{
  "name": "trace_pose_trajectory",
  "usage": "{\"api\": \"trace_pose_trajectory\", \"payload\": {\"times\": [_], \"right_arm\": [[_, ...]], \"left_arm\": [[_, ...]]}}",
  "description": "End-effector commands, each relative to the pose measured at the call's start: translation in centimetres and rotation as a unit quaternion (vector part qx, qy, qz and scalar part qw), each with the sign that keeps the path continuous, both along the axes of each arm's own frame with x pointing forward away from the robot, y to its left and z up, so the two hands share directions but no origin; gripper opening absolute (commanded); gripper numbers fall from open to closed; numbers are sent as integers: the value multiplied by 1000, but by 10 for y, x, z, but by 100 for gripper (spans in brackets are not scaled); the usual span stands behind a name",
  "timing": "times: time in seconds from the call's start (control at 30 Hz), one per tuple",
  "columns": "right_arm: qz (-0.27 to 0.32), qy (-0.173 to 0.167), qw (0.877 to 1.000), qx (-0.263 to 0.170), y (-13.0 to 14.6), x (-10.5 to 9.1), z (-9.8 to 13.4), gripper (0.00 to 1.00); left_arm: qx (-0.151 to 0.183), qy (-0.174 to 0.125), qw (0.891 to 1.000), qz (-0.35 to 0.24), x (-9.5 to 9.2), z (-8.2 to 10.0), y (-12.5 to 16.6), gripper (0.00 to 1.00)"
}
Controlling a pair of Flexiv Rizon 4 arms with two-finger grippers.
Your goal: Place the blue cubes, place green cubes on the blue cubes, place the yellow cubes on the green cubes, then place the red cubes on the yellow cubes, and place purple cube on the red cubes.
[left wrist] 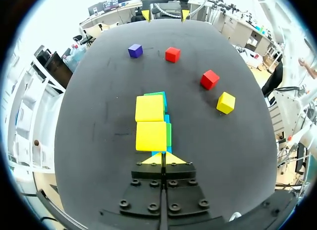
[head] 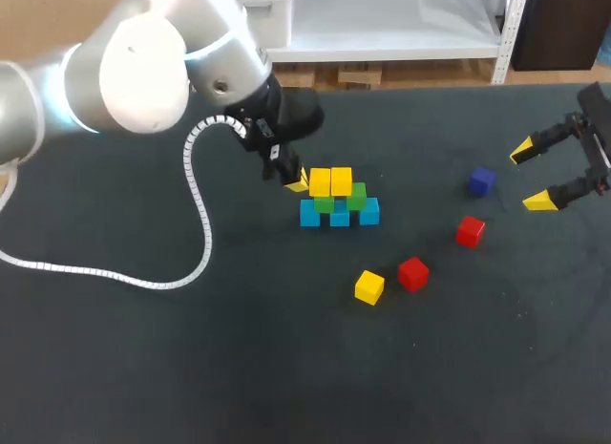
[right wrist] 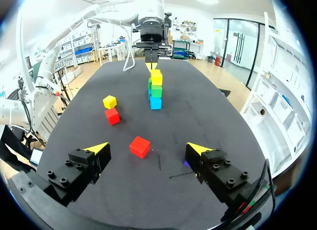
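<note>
A stack stands mid-table: a row of blue cubes [head: 339, 216], green cubes [head: 356, 196] on them, and two yellow cubes [head: 330, 180] on top. My left gripper [head: 297, 181] is shut and empty, its tips [left wrist: 163, 159] right against the nearer yellow cube [left wrist: 151, 136]. Loose on the table lie a yellow cube [head: 369, 286], a red cube [head: 412, 272], another red cube [head: 470, 231] and a purple cube [head: 481, 181]. My right gripper [head: 532, 177] hangs open at the right, with the red cube [right wrist: 140, 146] on the table ahead of its fingers.
The left arm's white coiled cable [head: 196, 224] trails over the table's left part. In the right wrist view the purple cube [right wrist: 185, 163] is mostly hidden behind one finger. Dark tabletop [head: 286, 368] stretches in front of the stack.
</note>
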State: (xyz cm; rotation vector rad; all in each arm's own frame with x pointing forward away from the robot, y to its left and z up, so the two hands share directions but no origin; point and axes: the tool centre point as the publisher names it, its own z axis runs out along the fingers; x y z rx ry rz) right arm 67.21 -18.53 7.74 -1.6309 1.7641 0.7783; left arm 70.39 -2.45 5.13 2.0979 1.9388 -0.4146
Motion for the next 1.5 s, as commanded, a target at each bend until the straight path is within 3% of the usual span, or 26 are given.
{"api": "trace_pose_trajectory", "payload": {"times": [0.03, 0.77, 0.83, 0.93, 0.97, 1.0, 1.07, 1.1, 1.13, 1.17, 1.3, 1.5], "right_arm": [[1, 0, 1000, 1, 0, 1, -1, 100], [1, 0, 1000, 1, 0, 1, -1, 100], [1, 0, 1000, 1, 0, 1, -1, 100], [1, 0, 1000, 1, 0, 1, -1, 100], [1, 0, 1000, 1, 0, 1, -1, 100], [1, 0, 1000, 1, 0, 1, -1, 100], [1, 0, 1000, 1, 0, 1, -1, 100], [1, 0, 1000, 1, 0, 1, -1, 100], [1, 0, 1000, 1, 0, 1, -1, 100], [1, 0, 1000, 1, 0, 1, -1, 100], [1, 0, 1000, 1, 0, 1, -1, 100], [1, 0, 1000, 1, 0, 1, -1, 100]], "left_arm": [[2, 3, 1000, -3, 5, 0, -2, 0], [7, 6, 1000, 13, 3, 0, 14, 0], [8, 5, 1000, 17, 2, 1, 18, 11], [6, 4, 1000, 23, 0, 2, 24, 13], [6, 3, 1000, 24, -1, 3, 27, 18], [5, 1, 1000, 26, -2, 4, 29, 34], [2, -4, 1000, 29, -5, 6, 35, 45], [-4, -8, 1000, 29, -6, 7, 37, 61], [-6, -9, 1000, 30, -8, 8, 41, 87], [-7, -13, 1000, 26, -9, 8, 43, 100], [-45, -21, 998, 28, -17, 15, 60, 100], [-72, -32, 997, 27, -31, 26, 93, 100]]}}
